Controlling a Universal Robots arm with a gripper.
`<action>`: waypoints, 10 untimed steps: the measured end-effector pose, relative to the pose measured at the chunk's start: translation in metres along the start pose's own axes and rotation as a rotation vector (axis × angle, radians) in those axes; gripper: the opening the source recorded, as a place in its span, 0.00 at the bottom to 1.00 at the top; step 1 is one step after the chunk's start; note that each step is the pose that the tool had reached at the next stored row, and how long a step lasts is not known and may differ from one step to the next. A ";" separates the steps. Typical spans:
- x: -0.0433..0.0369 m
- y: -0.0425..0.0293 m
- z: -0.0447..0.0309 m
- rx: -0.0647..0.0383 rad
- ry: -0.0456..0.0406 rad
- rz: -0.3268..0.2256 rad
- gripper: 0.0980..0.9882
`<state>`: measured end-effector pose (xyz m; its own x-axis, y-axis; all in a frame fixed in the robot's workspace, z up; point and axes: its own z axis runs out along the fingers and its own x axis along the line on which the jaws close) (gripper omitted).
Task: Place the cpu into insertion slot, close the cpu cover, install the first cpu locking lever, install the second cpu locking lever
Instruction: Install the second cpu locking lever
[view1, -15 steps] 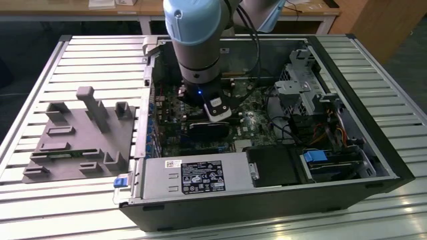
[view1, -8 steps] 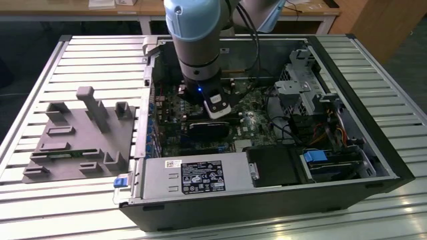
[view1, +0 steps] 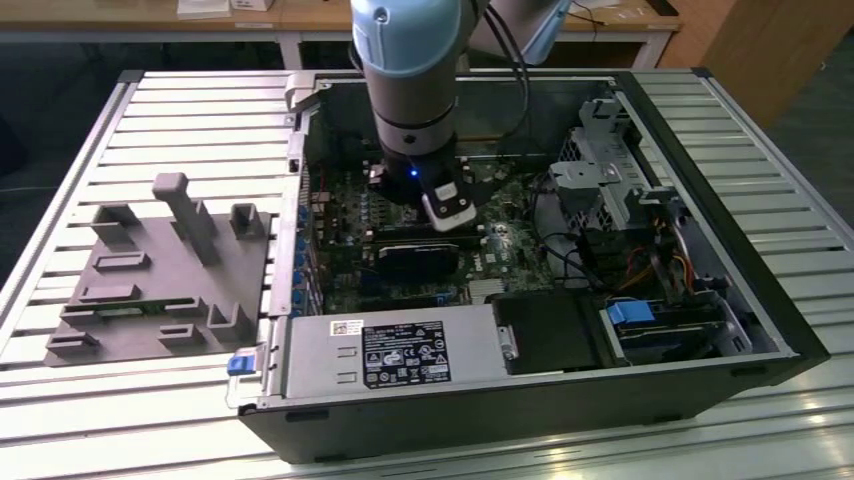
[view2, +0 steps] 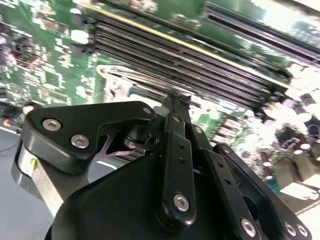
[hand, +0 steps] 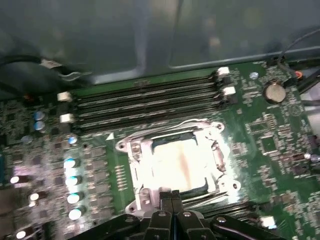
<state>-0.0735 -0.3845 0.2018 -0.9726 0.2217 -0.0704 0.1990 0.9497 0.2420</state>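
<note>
In the first wrist view the cpu (hand: 177, 162) lies flat in the insertion slot (hand: 131, 200), its pale metal top glaring under the light. The cpu cover (hand: 136, 165) lies down around it as a silver frame. A thin wire lever (hand: 192, 121) runs along the slot's side next to the memory slots. My gripper (hand: 170, 195) is shut, fingertips together at the slot's opposite edge, nothing visible between them. In the second wrist view the gripper (view2: 178, 96) tips sit just above the slot's metal rim (view2: 122, 80). In the exterior view the gripper (view1: 447, 212) hangs inside the computer case over the motherboard.
Long black memory slots (hand: 145, 97) run beside the socket. A black heatsink block (view1: 414, 258) sits just in front of the gripper. Case walls (view1: 300, 130), a drive cage (view1: 607, 180), cables (view1: 627, 270) and the power supply (view1: 387, 355) surround the board. A grey fixture (view1: 160, 270) stands outside.
</note>
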 end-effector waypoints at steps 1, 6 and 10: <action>-0.0031 0.0009 0.0005 0.000 0.0009 0.000 0.00; -0.0107 0.0082 0.0028 0.005 0.0036 0.001 0.00; -0.0110 0.0162 0.0048 0.020 0.0032 -0.001 0.00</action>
<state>-0.0590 -0.3705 0.2018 -0.9731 0.2204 -0.0674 0.2008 0.9541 0.2222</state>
